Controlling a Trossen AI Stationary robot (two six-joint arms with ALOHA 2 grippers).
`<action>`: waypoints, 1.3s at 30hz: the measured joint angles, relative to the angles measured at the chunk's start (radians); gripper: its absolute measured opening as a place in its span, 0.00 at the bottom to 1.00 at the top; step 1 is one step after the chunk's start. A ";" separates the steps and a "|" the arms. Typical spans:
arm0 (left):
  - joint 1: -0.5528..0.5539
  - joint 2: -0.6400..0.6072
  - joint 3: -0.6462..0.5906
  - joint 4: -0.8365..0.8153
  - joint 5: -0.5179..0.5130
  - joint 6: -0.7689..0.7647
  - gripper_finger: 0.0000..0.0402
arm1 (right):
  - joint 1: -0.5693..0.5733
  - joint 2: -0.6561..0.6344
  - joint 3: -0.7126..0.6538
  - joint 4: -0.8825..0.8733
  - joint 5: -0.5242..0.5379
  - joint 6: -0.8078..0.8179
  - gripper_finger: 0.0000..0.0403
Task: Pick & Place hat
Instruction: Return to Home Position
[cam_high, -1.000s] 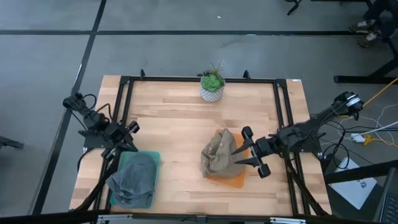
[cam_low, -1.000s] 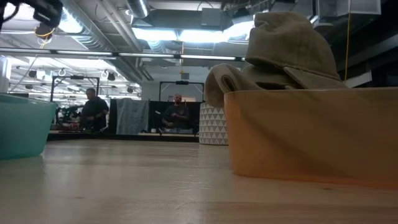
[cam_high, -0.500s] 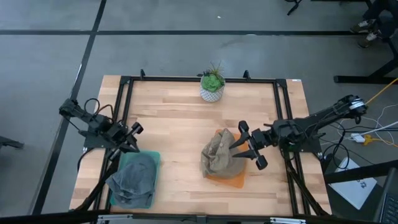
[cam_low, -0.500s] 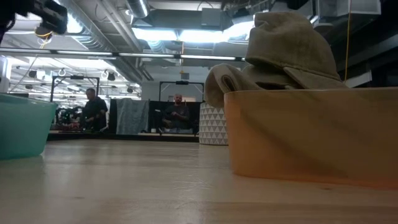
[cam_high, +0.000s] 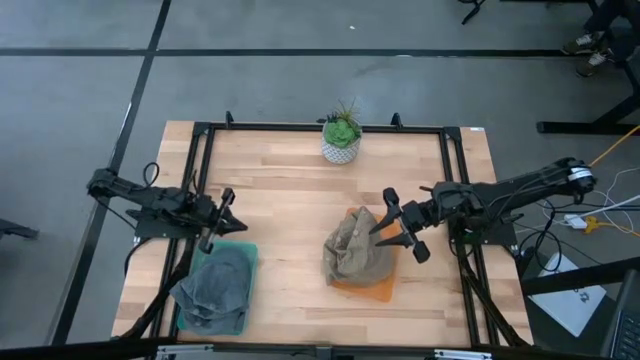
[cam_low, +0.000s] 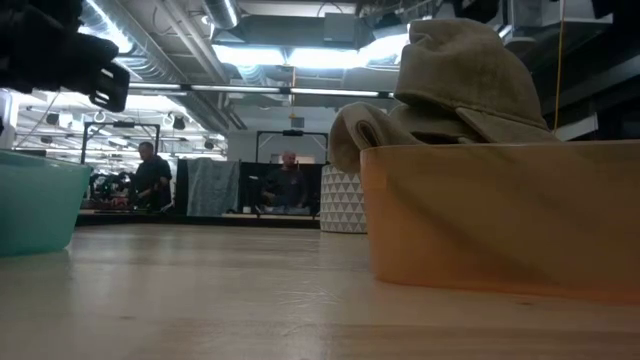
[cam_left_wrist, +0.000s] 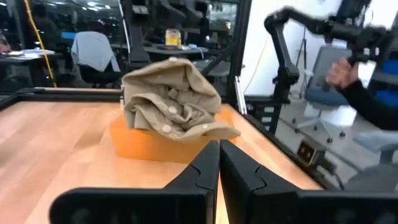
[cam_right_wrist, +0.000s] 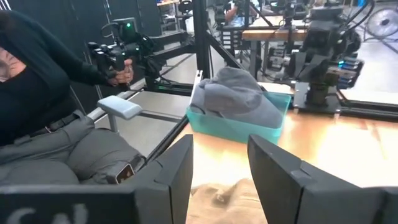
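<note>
A tan hat (cam_high: 352, 252) lies crumpled in an orange bin (cam_high: 375, 290) right of the table's middle; both also show in the low view, hat (cam_low: 462, 75) and bin (cam_low: 500, 215). A grey hat (cam_high: 216, 283) fills a teal bin (cam_high: 250, 250) at the near left. My right gripper (cam_high: 395, 228) hangs open above the tan hat's right side, which shows between its fingers (cam_right_wrist: 217, 193), and touches nothing. My left gripper (cam_high: 226, 212) is shut and empty, just beyond the teal bin, pointing level at the tan hat (cam_left_wrist: 171, 102).
A potted plant (cam_high: 341, 135) stands at the far edge. A black frame (cam_high: 300, 128) runs around the table top. Bare wood lies between the two bins. A seated person (cam_right_wrist: 43, 93) holding a controller shows beyond the table's near edge.
My left gripper has sunk and swung, so that it now points toward the table's right edge. My right gripper has gone toward the far edge along the tan hat's right side, still open. Both hats lie as before.
</note>
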 joint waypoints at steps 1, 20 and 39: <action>0.005 0.006 0.000 -0.003 0.007 0.013 0.02 | -0.005 -0.011 0.000 -0.012 0.000 -0.008 0.38; 0.047 0.042 0.000 -0.002 0.000 0.041 0.02 | -0.076 -0.291 0.099 -0.331 0.090 -0.172 0.38; 0.046 0.042 0.000 -0.002 -0.001 0.041 0.03 | -0.076 -0.287 0.099 -0.317 0.221 -0.117 0.38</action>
